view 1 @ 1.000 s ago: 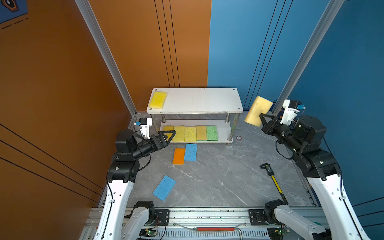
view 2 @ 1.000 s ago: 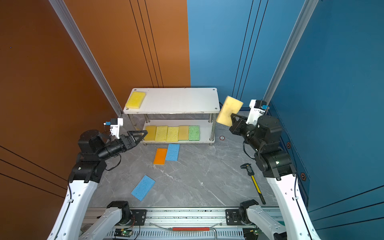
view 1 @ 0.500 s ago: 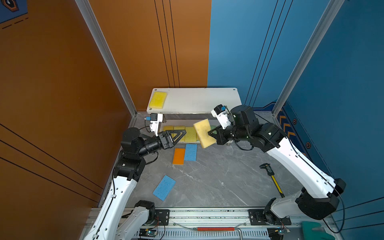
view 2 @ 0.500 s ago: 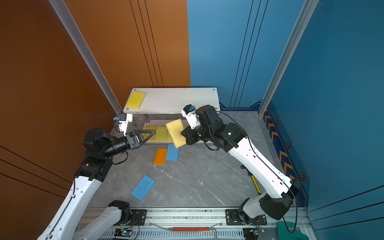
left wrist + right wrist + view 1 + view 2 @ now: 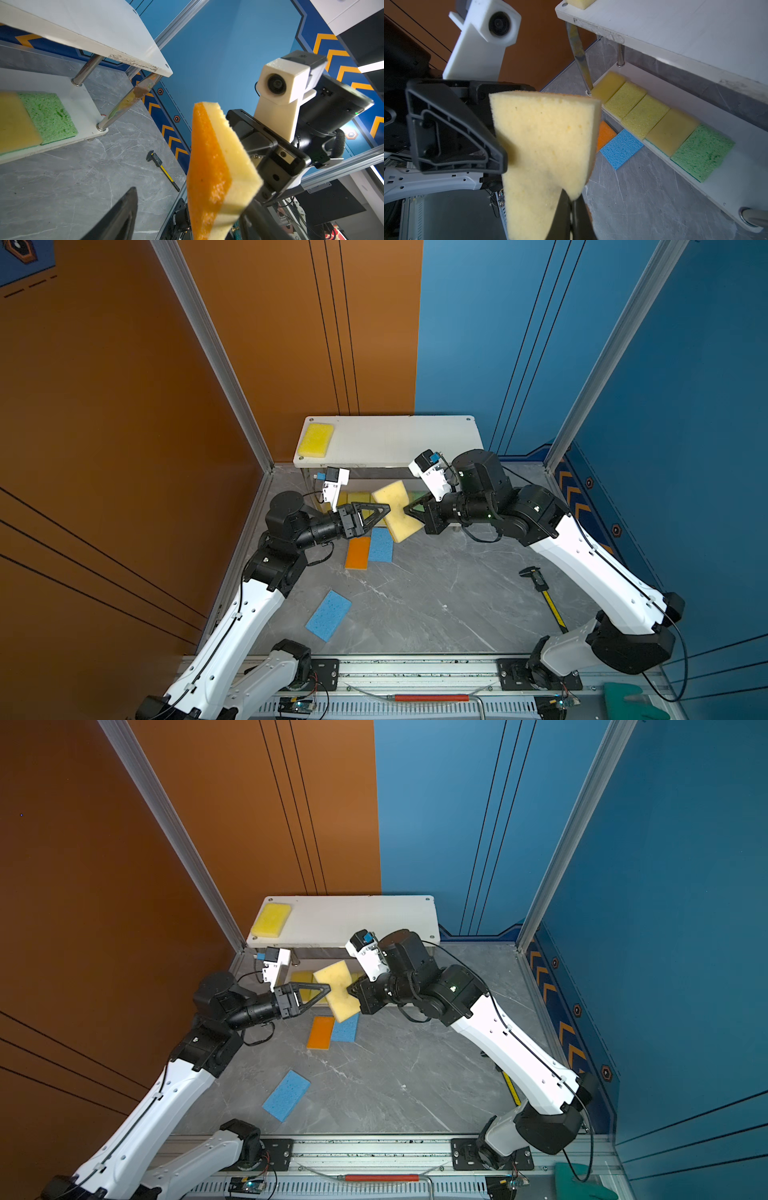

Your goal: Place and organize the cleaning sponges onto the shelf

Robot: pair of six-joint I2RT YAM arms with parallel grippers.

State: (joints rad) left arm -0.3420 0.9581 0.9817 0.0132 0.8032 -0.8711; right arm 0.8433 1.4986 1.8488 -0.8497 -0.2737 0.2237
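Right hand point(image 5: 409, 512) is clamped on the pale yellow sponge point(image 5: 397, 510) in the air just in front of the shelf point(image 5: 395, 435), left hand point(image 5: 381, 515) has its fingers apart straddling its other edge, orange sponge point(image 5: 358, 552) and blue sponge point(image 5: 381, 544) lie side by side on the table point(image 5: 436, 593).

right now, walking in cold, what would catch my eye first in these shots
A pale yellow sponge hangs in mid-air in front of the shelf, pinched by the right end effector while the left end effector has its open jaws around the opposite edge. A row of sponges lines the lower board. An orange sponge and a blue sponge lie side by side on the floor.
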